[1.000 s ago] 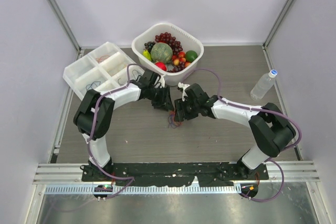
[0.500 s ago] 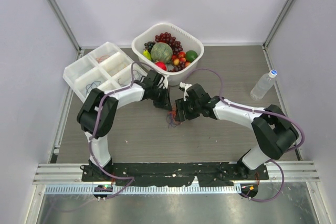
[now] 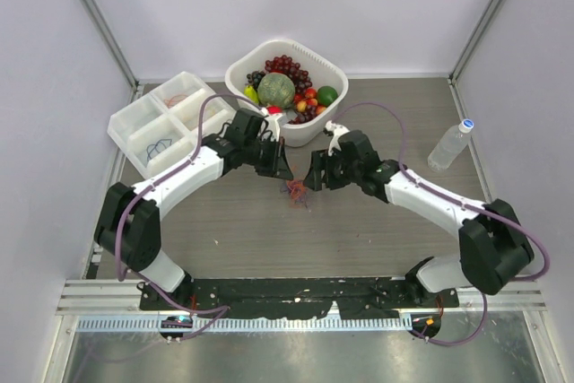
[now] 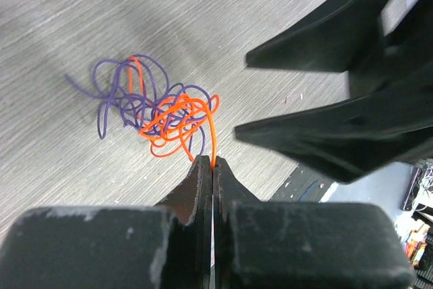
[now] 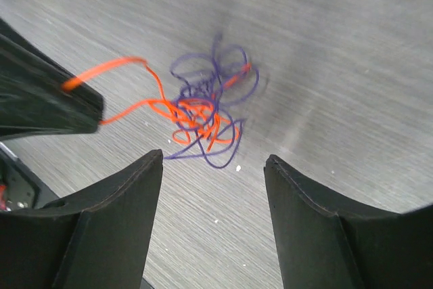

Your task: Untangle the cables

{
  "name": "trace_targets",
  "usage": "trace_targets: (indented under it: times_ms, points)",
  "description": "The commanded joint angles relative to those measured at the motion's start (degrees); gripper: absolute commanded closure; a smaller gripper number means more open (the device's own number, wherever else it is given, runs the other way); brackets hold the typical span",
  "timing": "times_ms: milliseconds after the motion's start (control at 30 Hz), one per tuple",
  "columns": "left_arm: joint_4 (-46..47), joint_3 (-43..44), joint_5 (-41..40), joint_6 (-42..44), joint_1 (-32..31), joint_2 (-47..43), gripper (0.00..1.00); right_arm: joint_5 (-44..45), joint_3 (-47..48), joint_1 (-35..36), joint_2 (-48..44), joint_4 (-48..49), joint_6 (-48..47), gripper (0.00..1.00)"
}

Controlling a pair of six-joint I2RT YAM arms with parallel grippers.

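Note:
A small tangle of an orange cable [image 4: 176, 116] and a purple cable [image 4: 111, 93] lies on the grey table [image 3: 224, 221] between my two grippers, seen from above as a bundle of cables [image 3: 294, 191]. My left gripper [image 4: 213, 160] is shut on one end of the orange cable, which runs slack from the tangle up to its tips; it sits just left of the tangle [image 3: 282, 170]. My right gripper [image 5: 215, 157] is open and empty, just above and right of the tangle [image 5: 203, 109]; from above it shows beside the bundle [image 3: 314, 177].
A white basket [image 3: 336, 65] of fruit stands at the back centre. A white compartment tray [image 3: 134, 118] with a few thin wires in it stands at the back left. A water bottle [image 3: 448, 143] stands at the right.
Both grippers have moved away from the front edge and slightly apart. The left gripper now pulls an orange strand out of the tangle, which shifted a little toward the back.

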Motion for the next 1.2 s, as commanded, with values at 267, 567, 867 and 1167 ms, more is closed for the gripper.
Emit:
trace_targets:
  times_ms: [267, 567, 867, 1167]
  points:
    - [-1.96, 7.92, 5.19, -0.21, -0.38, -6.23, 1.0, -11.18, 1.59, -3.98, -5.92, 12.37, 4.89, 0.31]
    - [-0.29, 11.96, 11.24, -3.81, -0.38, -7.82, 1.0, -4.97, 4.75, -1.87, 1.02, 14.68, 6.56, 0.32]
    - [-0.12, 25.48, 13.45, -6.19, -0.73, -10.8, 1.0, 3.85, 5.39, -2.31, 9.47, 5.27, 8.23, 0.66]
    - [-0.47, 42.99, 12.58, -8.47, -0.82, -8.26, 1.0, 5.51, -4.03, -2.31, 3.07, 2.11, 4.9, 0.54]
